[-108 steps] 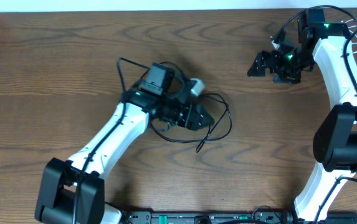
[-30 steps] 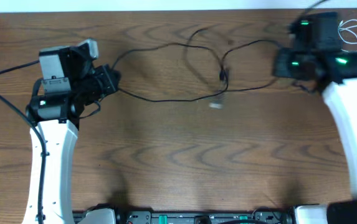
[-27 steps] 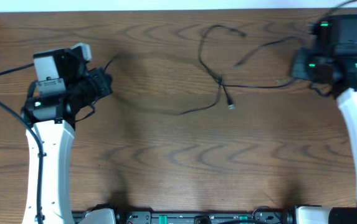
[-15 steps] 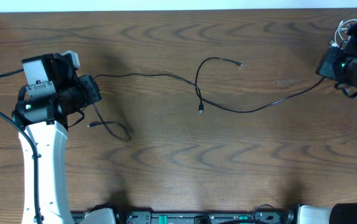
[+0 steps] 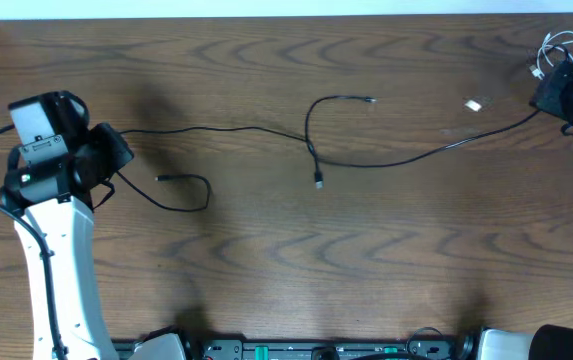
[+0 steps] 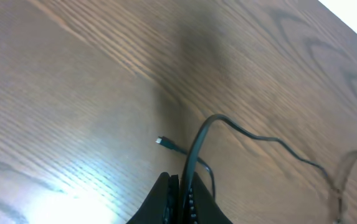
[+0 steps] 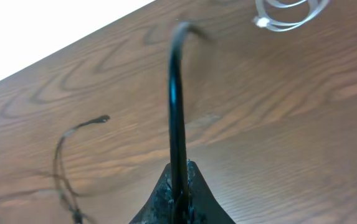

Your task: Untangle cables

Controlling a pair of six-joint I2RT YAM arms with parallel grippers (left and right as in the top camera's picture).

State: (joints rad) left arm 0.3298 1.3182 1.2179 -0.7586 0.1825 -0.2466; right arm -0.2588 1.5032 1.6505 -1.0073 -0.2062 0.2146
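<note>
Left gripper (image 6: 175, 180) pressed together on a black cord (image 6: 194, 149); a short plug-ended tail curls just beside its fingers, the rest runs away toward the right gripper (image 7: 179, 171); that one is likewise clamped on a black strand (image 7: 177, 93); the two lines cross roughly midway between the grippers; white cord (image 7: 263, 22) coiled near the right gripper, off to one side.

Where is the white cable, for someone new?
Go to the table's back right corner, just past the right gripper. The white cable lies there in a small coil. It is the only pale, looped cord; the black cable runs stretched across the table.
</note>
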